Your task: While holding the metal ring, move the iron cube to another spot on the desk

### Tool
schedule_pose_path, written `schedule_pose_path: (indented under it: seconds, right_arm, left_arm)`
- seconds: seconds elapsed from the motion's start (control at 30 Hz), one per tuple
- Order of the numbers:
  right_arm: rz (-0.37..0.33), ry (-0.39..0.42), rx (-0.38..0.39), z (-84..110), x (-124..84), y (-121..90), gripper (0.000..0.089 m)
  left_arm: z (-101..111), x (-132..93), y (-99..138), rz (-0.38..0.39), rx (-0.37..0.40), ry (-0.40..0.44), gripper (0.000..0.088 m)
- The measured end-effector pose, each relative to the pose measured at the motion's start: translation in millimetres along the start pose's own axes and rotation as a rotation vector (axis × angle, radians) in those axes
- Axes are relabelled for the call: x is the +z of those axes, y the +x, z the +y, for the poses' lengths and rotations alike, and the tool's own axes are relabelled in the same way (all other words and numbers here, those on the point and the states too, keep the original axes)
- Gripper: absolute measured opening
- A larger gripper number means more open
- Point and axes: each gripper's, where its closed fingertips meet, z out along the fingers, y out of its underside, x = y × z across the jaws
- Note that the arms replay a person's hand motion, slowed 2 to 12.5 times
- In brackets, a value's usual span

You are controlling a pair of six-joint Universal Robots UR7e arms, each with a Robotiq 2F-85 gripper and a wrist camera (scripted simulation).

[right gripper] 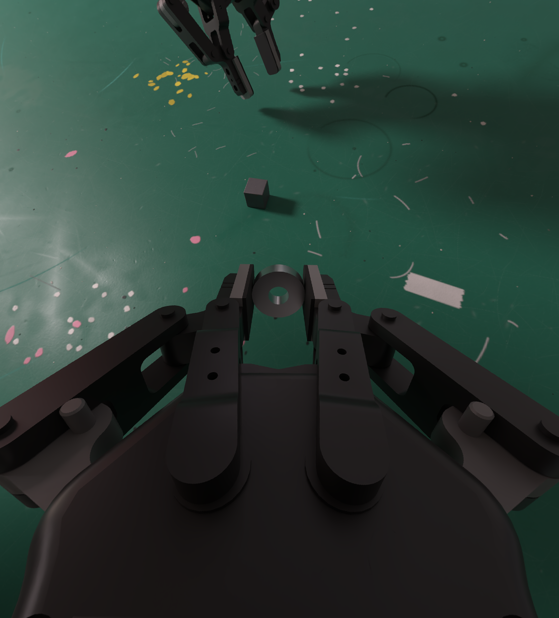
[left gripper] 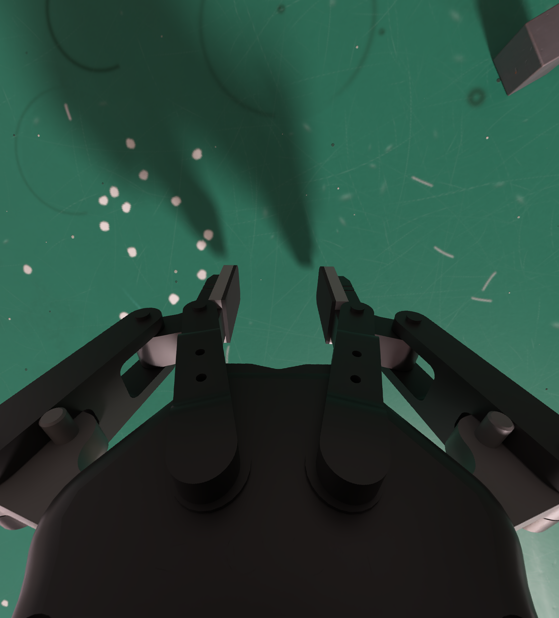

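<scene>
My right gripper (right gripper: pixel 278 291) is shut on a grey metal ring (right gripper: pixel 264 294), held above the green desk with its hole facing the camera. A small dark grey iron cube (right gripper: pixel 256 193) rests on the desk ahead of it, untouched. The cube also shows in the left wrist view (left gripper: pixel 538 50) at the top right corner, partly cut off by the frame edge. My left gripper (left gripper: pixel 278 287) is open and empty, hovering above the desk to the lower left of the cube. It also appears in the right wrist view (right gripper: pixel 259 82), above and beyond the cube.
The green desk (right gripper: pixel 104 200) is scratched and speckled with white, pink and yellow paint spots. A strip of pale tape (right gripper: pixel 433 289) lies on it right of the ring. Arm shadows fall across the far right.
</scene>
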Motion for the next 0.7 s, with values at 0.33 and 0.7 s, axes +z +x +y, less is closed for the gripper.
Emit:
schedule_pose_path:
  seconds: [0.33,0.7]
  right_arm:
    - [0.01,-0.019,-0.017,4.9,-3.4,-3.6,0.0259]
    - [0.021,-0.025,-0.038,7.3,-6.7,-6.1,0.0259]
  left_arm:
    - [-0.6,1.1,0.9,-0.011,-0.002,0.006,0.0353]
    - [0.1,0.7,1.5,-0.027,0.005,0.002,0.0241]
